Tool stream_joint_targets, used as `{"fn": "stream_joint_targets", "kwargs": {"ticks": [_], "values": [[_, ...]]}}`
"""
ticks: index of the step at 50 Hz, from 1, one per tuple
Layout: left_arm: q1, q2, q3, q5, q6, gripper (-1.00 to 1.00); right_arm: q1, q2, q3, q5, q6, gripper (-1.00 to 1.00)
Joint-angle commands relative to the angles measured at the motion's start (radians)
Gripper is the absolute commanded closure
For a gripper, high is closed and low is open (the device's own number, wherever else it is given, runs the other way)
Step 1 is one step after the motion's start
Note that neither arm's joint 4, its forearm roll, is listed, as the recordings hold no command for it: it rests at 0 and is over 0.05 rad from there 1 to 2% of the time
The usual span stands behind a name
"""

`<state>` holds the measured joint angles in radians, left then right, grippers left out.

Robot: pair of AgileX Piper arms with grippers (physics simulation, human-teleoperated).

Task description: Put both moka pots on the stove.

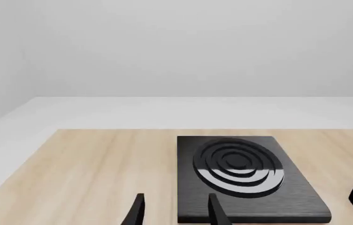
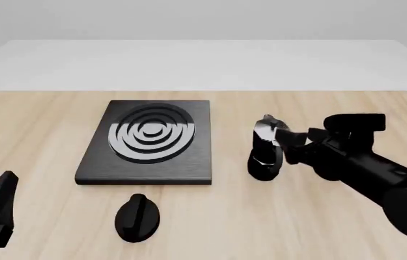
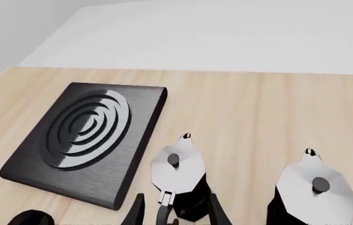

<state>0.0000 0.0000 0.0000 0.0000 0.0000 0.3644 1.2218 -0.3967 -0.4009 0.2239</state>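
Pale wooden table [image 2: 276,233] sitting in a plain white-grey room; stove [image 2: 149,142] lying flat on it, burner rings bare, no pot on it yet. One moka pot [image 2: 266,149] standing upright on the wood just to the right of the stove; in the right wrist view a second moka pot [image 3: 314,192] is standing further right again, also upright, hidden behind the arm in the front view. Right gripper [image 3: 175,213] is reaching in at the nearer pot's handle side, fingers spread to either side of the handle and lower body; I cannot tell whether they are touching it yet. Pot lying straight ahead of those fingers, its tall axis vertical. Left gripper [image 1: 175,211] hanging near the stove's front edge, fingers parted, holding nothing, well apart from both pots. Black oval knob [image 2: 138,216] lying in front of the stove. Judgement: right arm is clearly the nearer one for this pot.
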Motion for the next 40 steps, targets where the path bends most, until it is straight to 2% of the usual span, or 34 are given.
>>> {"fn": "stream_joint_targets", "kwargs": {"ticks": [1,40], "values": [[0.000,0.000,0.000,0.000,0.000,-1.00,0.006,0.044,0.007,-0.027,0.024,-1.00],[0.000,0.000,0.000,0.000,0.000,-1.00,0.033,0.122,-0.016,-0.046,0.059,-1.00]]}}
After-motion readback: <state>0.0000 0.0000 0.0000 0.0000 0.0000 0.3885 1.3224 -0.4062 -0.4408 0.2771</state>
